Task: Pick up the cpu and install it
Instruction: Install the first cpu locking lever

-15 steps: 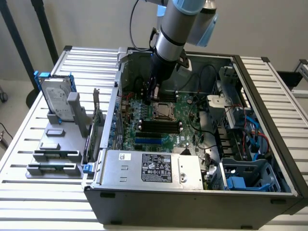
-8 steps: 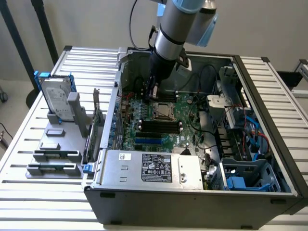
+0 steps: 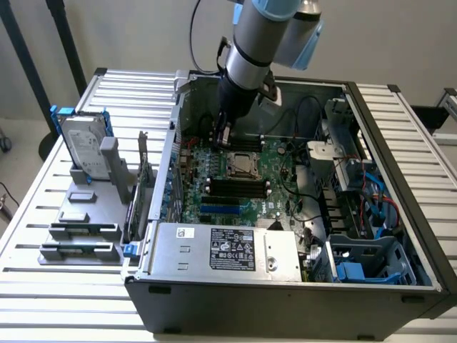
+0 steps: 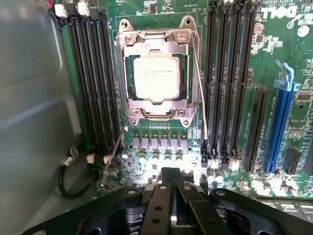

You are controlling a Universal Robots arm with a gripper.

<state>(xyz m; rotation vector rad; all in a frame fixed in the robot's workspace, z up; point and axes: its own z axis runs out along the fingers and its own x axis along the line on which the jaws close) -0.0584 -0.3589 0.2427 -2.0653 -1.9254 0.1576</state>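
Cpu (image 4: 156, 78) is sitting in the motherboard (image 4: 274, 63) socket, framed by its load plate (image 4: 156, 110), while the clenched, empty jaws are hovering just beside its far side and should be holding level, clear of that plate.

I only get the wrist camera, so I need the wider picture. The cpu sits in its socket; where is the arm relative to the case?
Observer: The claw is down inside the open case, beyond the cpu as the exterior view looks.
Operator: Anything outside the case?
Observer: A hard drive with a blue bracket stands in a grey rack at the exterior view's left.
Operator: And the case's near end?
Observer: A silver labelled box lies there.
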